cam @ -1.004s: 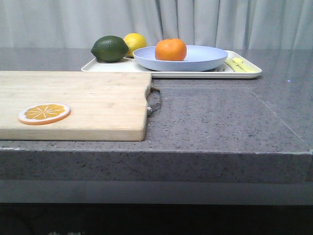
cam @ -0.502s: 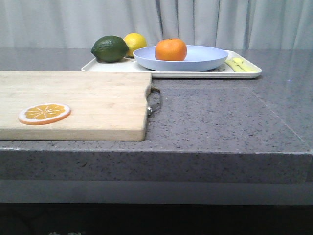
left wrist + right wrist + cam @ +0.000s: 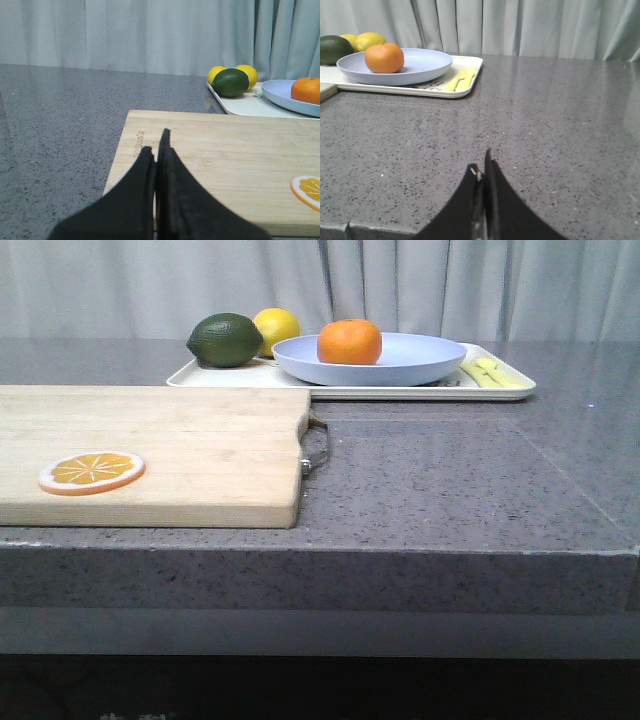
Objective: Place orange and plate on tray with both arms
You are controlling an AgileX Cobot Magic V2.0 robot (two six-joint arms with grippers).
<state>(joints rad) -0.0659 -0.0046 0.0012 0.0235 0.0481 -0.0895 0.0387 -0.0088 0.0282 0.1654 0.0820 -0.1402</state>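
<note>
Nothing on the counter moved since earlier, orange (image 3: 349, 341) on plate (image 3: 420, 362) on tray (image 3: 500, 390), left pincer (image 3: 157, 150) and right pincer (image 3: 481, 172) pressed together, empty

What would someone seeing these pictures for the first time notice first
The bright orange stands out most, sitting in the pale blue plate on the cream tray at the back of the counter, with a dark green avocado and a yellow lemon beside the plate. Nearer the camera, a flat orange slice lies alone on the wooden cutting board. Both grippers are shut and empty, away from the tray.
</note>
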